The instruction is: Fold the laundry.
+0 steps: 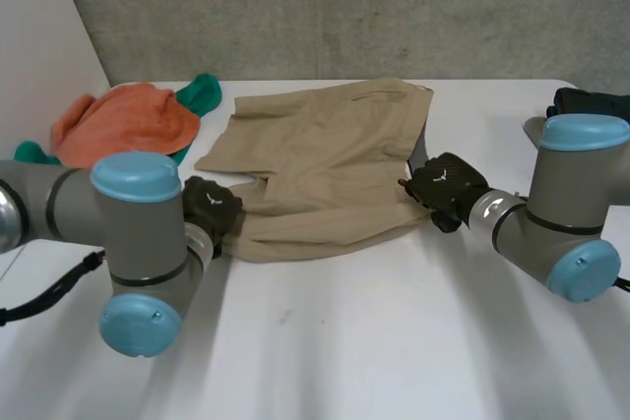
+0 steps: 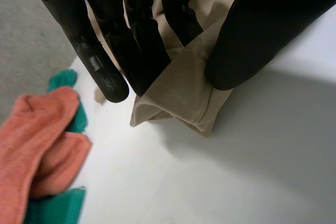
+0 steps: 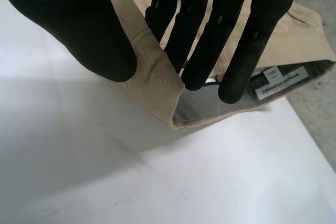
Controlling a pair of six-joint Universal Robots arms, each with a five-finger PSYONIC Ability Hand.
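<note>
Tan shorts [image 1: 325, 159] lie spread in the middle of the white table [image 1: 394, 341]. My left hand [image 1: 212, 209] is at their near left corner. In the left wrist view, the fingers [image 2: 142, 40] and thumb pinch a folded corner of the tan cloth [image 2: 184, 93] just above the table. My right hand [image 1: 445, 189] is at the near right corner, by the waistband. There the thumb [image 3: 79, 24] and fingers pinch the tan edge [image 3: 152, 77], turning up its grey lining and a white label [image 3: 281, 82].
An orange cloth [image 1: 123, 123] lies on a green one [image 1: 202, 93] at the back left, close to my left hand [image 2: 37, 145]. A dark item [image 1: 586, 102] sits at the back right edge. A grey wall runs behind the table.
</note>
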